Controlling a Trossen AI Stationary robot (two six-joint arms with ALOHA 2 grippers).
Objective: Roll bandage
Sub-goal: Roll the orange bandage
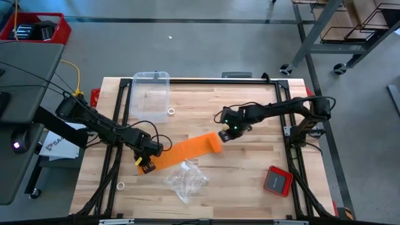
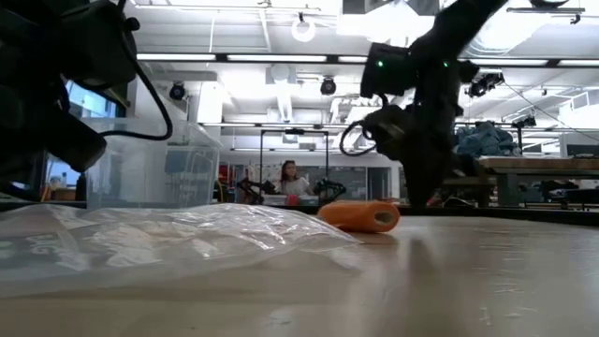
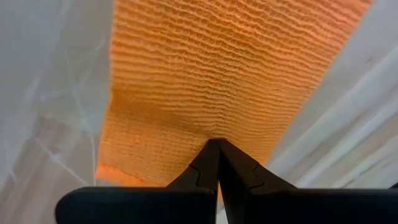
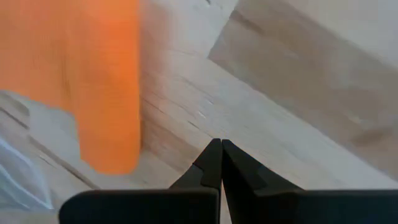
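The orange bandage (image 1: 184, 150) lies mid-table, partly rolled at its right end. The left gripper (image 1: 147, 164) presses its flat left end, fingers together. The right gripper (image 1: 224, 135) sits just right of the roll, fingers together, holding nothing. A clear plastic bag (image 1: 185, 178) lies just near.

One bandage (image 1: 187, 149), one crumpled clear plastic bag (image 1: 185, 178), one clear plastic bin (image 1: 150, 94) and one small red square device (image 1: 277, 180) lie on the single wooden bench (image 1: 250, 169). Two small white rings can be counted there, one (image 1: 171, 112) by the bin and one (image 1: 120, 185) near the bench's front left edge. Two arms reach in, giving a left end effector (image 1: 148, 164) and a right end effector (image 1: 223, 135), and one person (image 2: 288, 176) shows in the room behind.
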